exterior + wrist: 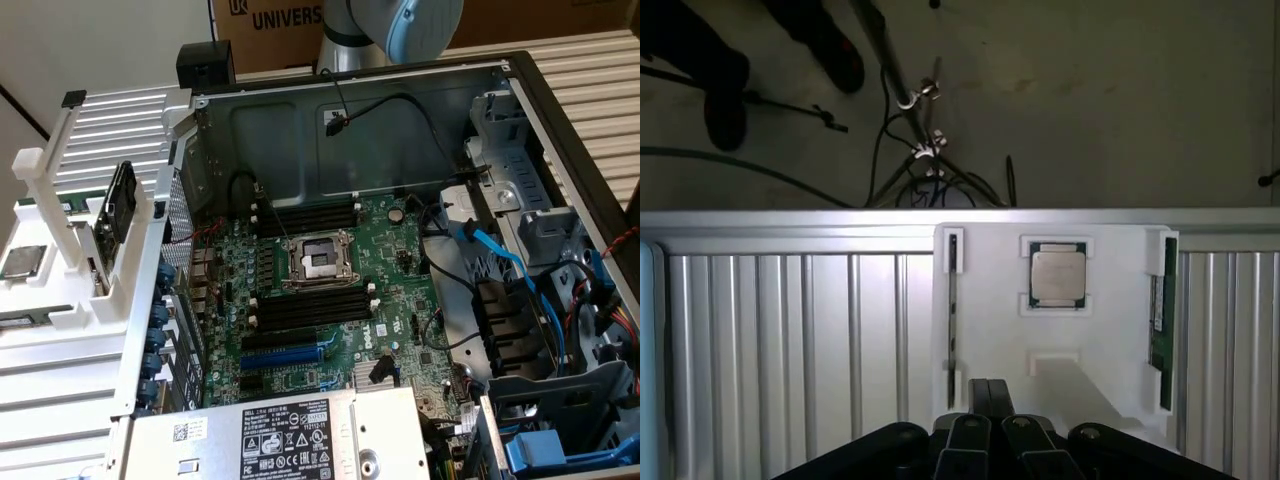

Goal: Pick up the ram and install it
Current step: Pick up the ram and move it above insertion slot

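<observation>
Exterior view's left comes first: a white holder (pixel 55 310) sits on the ribbed metal table (pixel 50 410), and the ram (pixel 121 200) stands on edge in it, caught at its ends by slotted posts. I judge that pose is deliberate, since it leaves the long upper edge free for fingers to pinch from above. The CPU chip (pixel 22 262) lies flat in its own recess nearby, apart from the stick.

From the wrist camera I look down on the same holder (pixel 1110 330). The ram (pixel 1160 320) shows there as a thin green strip seen edge-on. My gripper (pixel 990 395) hangs over the holder's edge with its fingers pressed together and nothing between them. It is still high above the ram and well clear of it.

Moving right in the exterior view, the computer case (pixel 400 110) lies on its side with the panel off, so the motherboard (pixel 400 290) faces up, which I take to be for reaching it from above. Two banks of black memory slots (pixel 305 215) flank the CPU socket (pixel 318 262), and all are empty, so nothing is installed yet. My arm (pixel 400 25) rises behind the case's far wall. Furthest right, blue cables (pixel 500 265) run beside the board, off the slots.
</observation>
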`<state>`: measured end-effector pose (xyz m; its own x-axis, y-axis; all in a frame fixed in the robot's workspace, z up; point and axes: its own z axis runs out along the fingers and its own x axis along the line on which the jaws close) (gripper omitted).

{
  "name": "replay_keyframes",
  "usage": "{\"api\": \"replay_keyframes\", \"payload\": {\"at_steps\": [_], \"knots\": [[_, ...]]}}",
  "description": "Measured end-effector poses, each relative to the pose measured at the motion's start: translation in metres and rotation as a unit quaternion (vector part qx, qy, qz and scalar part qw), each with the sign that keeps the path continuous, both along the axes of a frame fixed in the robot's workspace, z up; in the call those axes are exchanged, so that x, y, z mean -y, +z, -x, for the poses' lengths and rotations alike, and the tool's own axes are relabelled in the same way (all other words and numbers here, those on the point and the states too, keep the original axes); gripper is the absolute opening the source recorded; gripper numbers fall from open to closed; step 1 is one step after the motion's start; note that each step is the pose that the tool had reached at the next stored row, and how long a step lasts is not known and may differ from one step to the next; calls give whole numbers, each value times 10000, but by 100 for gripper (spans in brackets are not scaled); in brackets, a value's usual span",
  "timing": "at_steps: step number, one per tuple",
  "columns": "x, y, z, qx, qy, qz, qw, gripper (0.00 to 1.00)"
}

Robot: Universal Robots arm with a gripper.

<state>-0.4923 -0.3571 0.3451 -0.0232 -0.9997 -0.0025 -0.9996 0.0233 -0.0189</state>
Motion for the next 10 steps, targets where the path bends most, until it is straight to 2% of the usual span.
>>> {"api": "replay_keyframes", "payload": {"at_steps": [3,8,10], "knots": [[-16,-37,0,0,1,12,10000,10],[-22,-116,14,4,1,15,10000,10],[-22,-149,24,17,1,14,10000,10]]}}
